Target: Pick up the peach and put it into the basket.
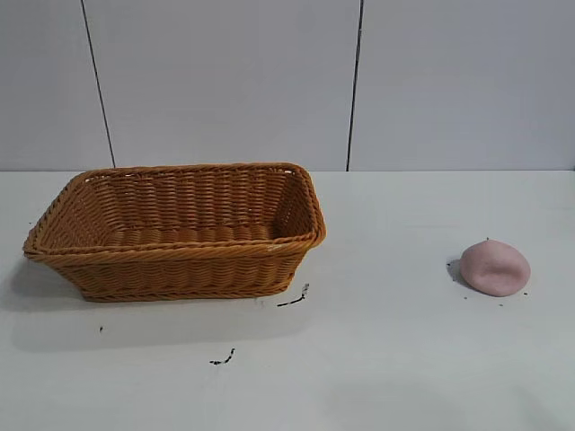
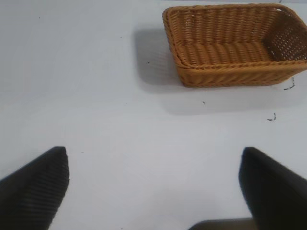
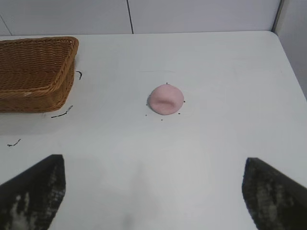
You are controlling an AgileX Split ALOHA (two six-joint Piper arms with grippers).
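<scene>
Peach (image 3: pixel 166 99) first: your right fingers (image 3: pixel 33 191) stand wide apart with nothing between them, so centre them over its dome on the bare worktop (image 1: pixel 386 359), well apart from the basket (image 1: pixel 175 256), while the left fingers (image 2: pixel 33 187), also apart, wait.

Peach (image 3: pixel 166 99) on table (image 3: pixel 230 72), ahead of the wide-spread right gripper (image 3: pixel 153 191); basket (image 3: pixel 33 72) well apart, toward the left arm's side.

Pink domed peach (image 1: pixel 495 268) lies well apart from empty wicker basket (image 1: pixel 176 260)
</scene>
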